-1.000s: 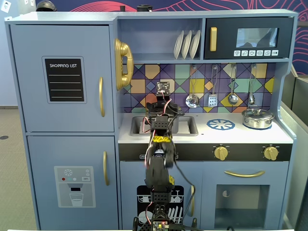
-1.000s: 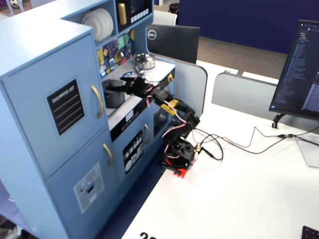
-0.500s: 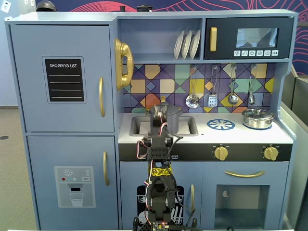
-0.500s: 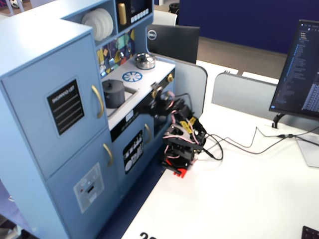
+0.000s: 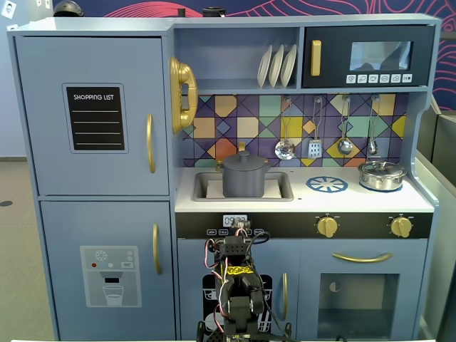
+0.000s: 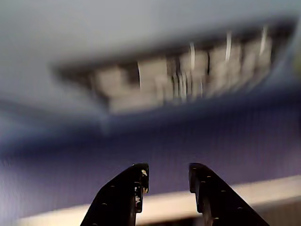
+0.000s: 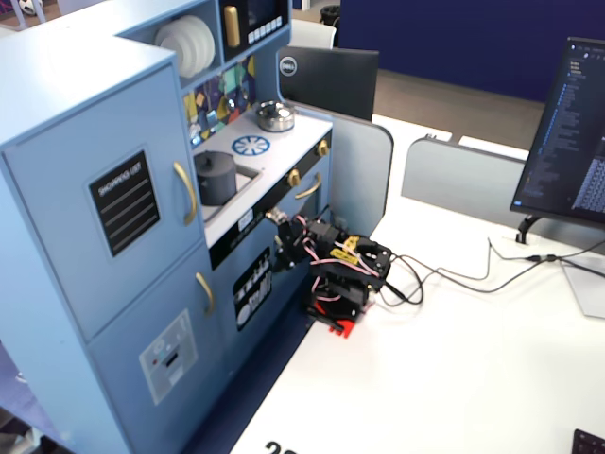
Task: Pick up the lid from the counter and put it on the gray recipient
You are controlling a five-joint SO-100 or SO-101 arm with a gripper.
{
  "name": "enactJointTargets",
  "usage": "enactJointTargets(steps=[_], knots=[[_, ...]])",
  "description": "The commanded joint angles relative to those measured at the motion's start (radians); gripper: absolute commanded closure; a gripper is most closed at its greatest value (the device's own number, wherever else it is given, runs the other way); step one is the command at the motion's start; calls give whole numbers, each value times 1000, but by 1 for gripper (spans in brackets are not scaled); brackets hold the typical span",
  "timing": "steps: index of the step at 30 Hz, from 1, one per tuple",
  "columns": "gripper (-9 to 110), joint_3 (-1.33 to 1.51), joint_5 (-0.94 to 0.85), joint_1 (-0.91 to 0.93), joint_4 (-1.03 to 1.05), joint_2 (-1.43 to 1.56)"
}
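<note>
The matte dark gray pot (image 5: 246,183) stands in the sink recess of the toy kitchen counter. The dark gray lid (image 5: 244,159) with its small knob sits flat on top of the pot. Both also show in the other fixed view, the pot (image 7: 216,183) and the lid (image 7: 214,161). My arm is folded low in front of the kitchen, below the counter. My gripper (image 6: 167,175) is empty with its jaws apart, well away from the pot. The wrist view is blurred and shows the blue kitchen front, the floor, a white table edge and my gripper fingers.
A shiny silver pot with its lid (image 5: 382,174) stands at the counter's right, beside the blue-and-white burner pattern (image 5: 327,184). Utensils (image 5: 285,149) hang on the backsplash. A monitor (image 7: 572,113) and cables (image 7: 454,279) lie on the white table at the right.
</note>
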Motion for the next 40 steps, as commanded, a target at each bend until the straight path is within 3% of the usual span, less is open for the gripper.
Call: enactJointTargets(steps=[1,10,17,40], knots=[[101,-8,-6,-9,138,-3],[97,-8,-308,51,376,-3],[94,-8,-164,61,399,-2],[94,-8,-163,66,399,-2]])
